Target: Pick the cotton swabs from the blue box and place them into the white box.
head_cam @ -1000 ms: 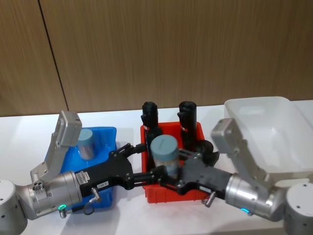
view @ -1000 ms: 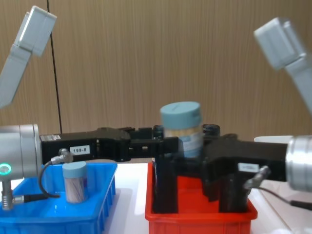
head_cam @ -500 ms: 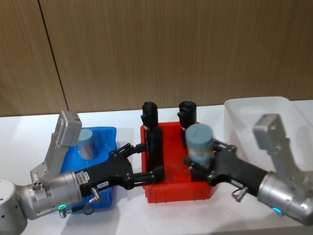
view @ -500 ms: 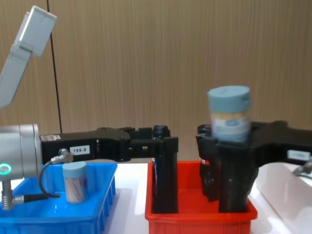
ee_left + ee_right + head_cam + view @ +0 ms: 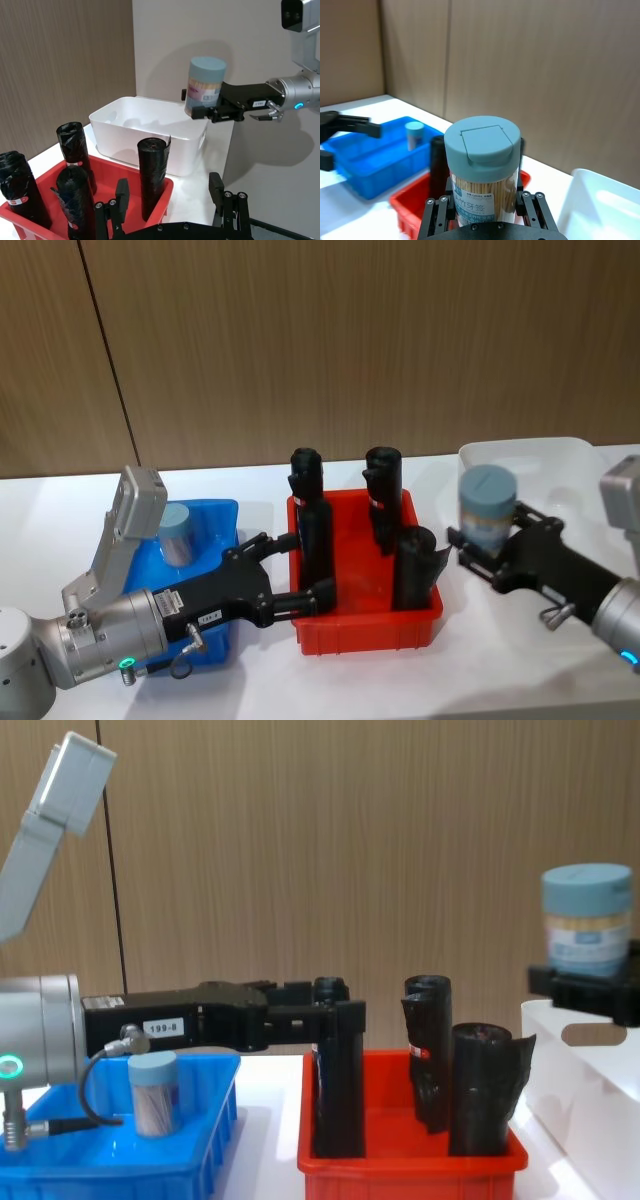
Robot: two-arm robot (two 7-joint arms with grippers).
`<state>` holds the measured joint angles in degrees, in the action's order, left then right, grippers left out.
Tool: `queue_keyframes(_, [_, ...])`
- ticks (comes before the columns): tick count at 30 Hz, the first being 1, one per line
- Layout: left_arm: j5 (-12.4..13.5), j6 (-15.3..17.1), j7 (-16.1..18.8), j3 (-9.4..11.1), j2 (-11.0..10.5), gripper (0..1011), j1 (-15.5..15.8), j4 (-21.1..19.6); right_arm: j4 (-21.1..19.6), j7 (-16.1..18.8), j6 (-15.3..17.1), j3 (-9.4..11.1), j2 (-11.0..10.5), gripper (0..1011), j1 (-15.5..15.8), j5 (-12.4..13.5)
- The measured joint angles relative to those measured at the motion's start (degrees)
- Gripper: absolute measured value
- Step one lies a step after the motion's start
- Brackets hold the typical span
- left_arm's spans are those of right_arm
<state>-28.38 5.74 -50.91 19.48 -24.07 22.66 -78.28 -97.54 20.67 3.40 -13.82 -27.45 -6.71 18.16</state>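
My right gripper (image 5: 490,545) is shut on a jar of cotton swabs (image 5: 487,505) with a pale blue lid, held upright in the air at the left rim of the white box (image 5: 570,455). The chest view has that jar (image 5: 587,920) above the white box (image 5: 590,1070). A second jar of cotton swabs (image 5: 178,532) stands in the blue box (image 5: 215,525). My left gripper (image 5: 305,568) hangs open with nothing in it, over the left edge of the red bin. In the right wrist view the held jar (image 5: 482,170) sits between the fingers (image 5: 437,215).
Between the blue and white boxes stands a red bin (image 5: 365,625) with several tall black wrapped rolls (image 5: 410,565). A wooden wall closes the back of the white table. Open table surface lies in front of the bins.
My right gripper has carried the jar to the right, from over the red bin to the white box's left rim. The left arm has stayed still.
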Motion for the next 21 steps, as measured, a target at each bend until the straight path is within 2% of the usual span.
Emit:
queue_keyframes(9, [0.0,0.0,0.0,0.0,0.0,1003,0.0,0.0,1.92,-5.1,1.67,1.44,-0.54,629,-1.23,-0.02])
queue_keyframes(13, [0.0,0.0,0.0,0.0,0.0,1003,0.0,0.0,4.63,-6.63,2.64,1.71,0.11,629,-3.18,-0.67])
queue_keyframes(20, [0.0,0.0,0.0,0.0,0.0,1003,0.0,0.0,12.09,-8.1,4.17,1.82,2.03,629,-8.32,-2.51])
queue_keyframes(21, [0.0,0.0,0.0,0.0,0.0,1003,0.0,0.0,12.09,-8.1,4.17,1.82,2.03,629,-8.32,-2.51])
